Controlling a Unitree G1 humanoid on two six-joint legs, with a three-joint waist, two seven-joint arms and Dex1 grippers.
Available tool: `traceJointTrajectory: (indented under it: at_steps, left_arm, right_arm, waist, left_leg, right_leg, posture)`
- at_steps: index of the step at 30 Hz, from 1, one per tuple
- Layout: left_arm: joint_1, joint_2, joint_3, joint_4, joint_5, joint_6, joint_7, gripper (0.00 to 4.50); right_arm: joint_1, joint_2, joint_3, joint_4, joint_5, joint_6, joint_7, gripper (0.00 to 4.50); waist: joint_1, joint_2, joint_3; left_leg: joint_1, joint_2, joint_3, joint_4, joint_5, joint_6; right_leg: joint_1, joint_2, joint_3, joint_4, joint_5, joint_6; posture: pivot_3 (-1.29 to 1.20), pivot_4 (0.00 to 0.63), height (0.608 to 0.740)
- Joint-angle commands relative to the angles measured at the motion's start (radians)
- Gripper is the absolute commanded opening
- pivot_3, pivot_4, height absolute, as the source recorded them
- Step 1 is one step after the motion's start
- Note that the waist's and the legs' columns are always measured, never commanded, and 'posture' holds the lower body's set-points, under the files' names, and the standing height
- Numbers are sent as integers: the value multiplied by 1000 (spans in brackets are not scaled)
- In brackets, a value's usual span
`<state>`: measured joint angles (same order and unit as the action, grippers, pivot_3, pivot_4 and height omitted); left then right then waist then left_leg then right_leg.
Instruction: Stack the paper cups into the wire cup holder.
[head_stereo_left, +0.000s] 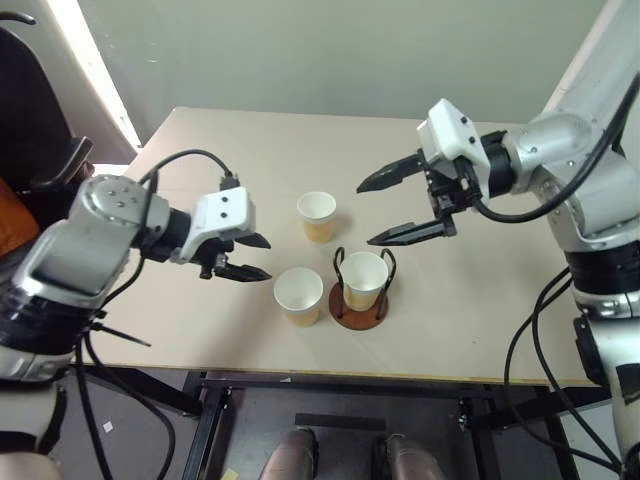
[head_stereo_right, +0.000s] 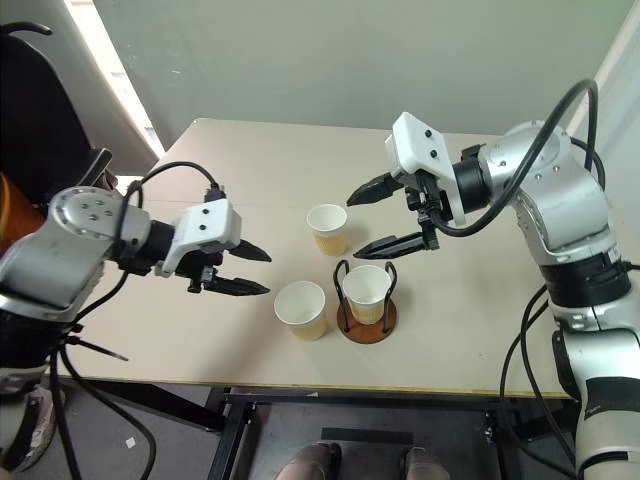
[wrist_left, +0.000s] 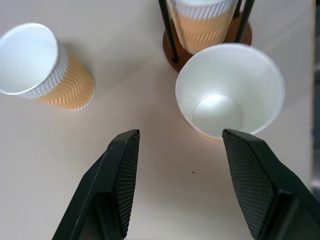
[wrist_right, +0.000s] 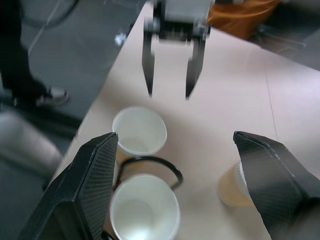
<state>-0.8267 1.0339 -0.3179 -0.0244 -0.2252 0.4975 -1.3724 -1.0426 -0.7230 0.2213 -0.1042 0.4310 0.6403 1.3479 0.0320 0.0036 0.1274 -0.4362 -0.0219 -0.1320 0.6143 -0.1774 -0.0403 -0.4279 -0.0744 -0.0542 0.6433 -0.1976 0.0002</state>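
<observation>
One cup seated in the wire cup holder (head_stereo_left: 360, 300), two still loose on the table (head_stereo_left: 200, 340).

My left gripper (head_stereo_left: 250, 257) hangs spread and empty just beside the near loose cup (head_stereo_left: 299, 295), which stands touching or almost touching the holder by the table's front edge; closing off-centre could, I think, tip it or nudge the holder. My right gripper (head_stereo_left: 392, 208) is spread wide, holding nothing, above the holder. The far loose cup (head_stereo_left: 317, 217) stands toward the table's middle. The cups are white inside with ribbed tan walls, thin and easily crushed.
</observation>
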Motion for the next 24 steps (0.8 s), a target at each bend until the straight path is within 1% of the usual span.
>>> traceJointTrajectory:
  at_steps: [1, 6, 13, 16, 20, 23, 24]
  left_arm:
    - [-34, -38, -23, 32, 38, -34, -46, 2834]
    - [-72, -92, -31, 80, 66, -51, -80, 2834]
    - [-97, -164, -75, 153, 132, -79, -100, 2834]
    - [-96, -202, -107, 184, 173, -89, -91, 2834]
    - [-102, -227, -122, 211, 204, -105, -93, 2834]
    - [-108, -234, -116, 220, 205, -114, -113, 2245]
    - [-109, -234, -113, 220, 204, -119, -121, 1942]
  right_arm:
    - [55, -17, -66, -116, 53, 77, -62, 3818]
    - [132, -44, -75, -208, 73, 136, -107, 3818]
    - [156, -52, -76, -245, 78, 160, -147, 3818]
    - [166, -59, -79, -267, 81, 171, -161, 3818]
    - [171, -64, -77, -282, 86, 180, -176, 3818]
    - [173, -68, -75, -287, 86, 182, -185, 3847]
    - [174, -70, -74, -288, 85, 182, -187, 3847]
  waist:
    - [0, 0, 0]
    - [0, 0, 0]
    - [1, 0, 0]
    - [2, 0, 0]
    - [3, 0, 0]
    - [4, 0, 0]
    - [4, 0, 0]
  left_leg:
    - [0, 0, 0, 0, 1, 1]
    - [-1, 0, 0, 0, 5, 4]
    - [0, 0, 0, 0, 3, 9]
    - [0, 0, 1, 1, 7, 15]
    - [-1, 0, 1, 2, 8, 16]
    - [-1, 0, 1, 2, 8, 16]
    - [-1, 0, 1, 2, 8, 16]
  right_leg:
    - [0, 0, 0, 0, 0, 0]
    - [0, 0, 0, -1, 1, 4]
    - [0, 0, 0, 0, 2, 7]
    - [1, 0, 0, 0, 3, 8]
    - [1, 0, 0, 0, 4, 8]
    - [1, 0, 0, 0, 4, 9]
    - [1, 0, 0, 0, 4, 9]
  posture:
    - [0, 150, 740]
    - [0, 150, 740]
    - [0, 150, 740]
    - [0, 150, 740]
    - [0, 150, 740]
    - [0, 150, 740]
    - [0, 150, 740]
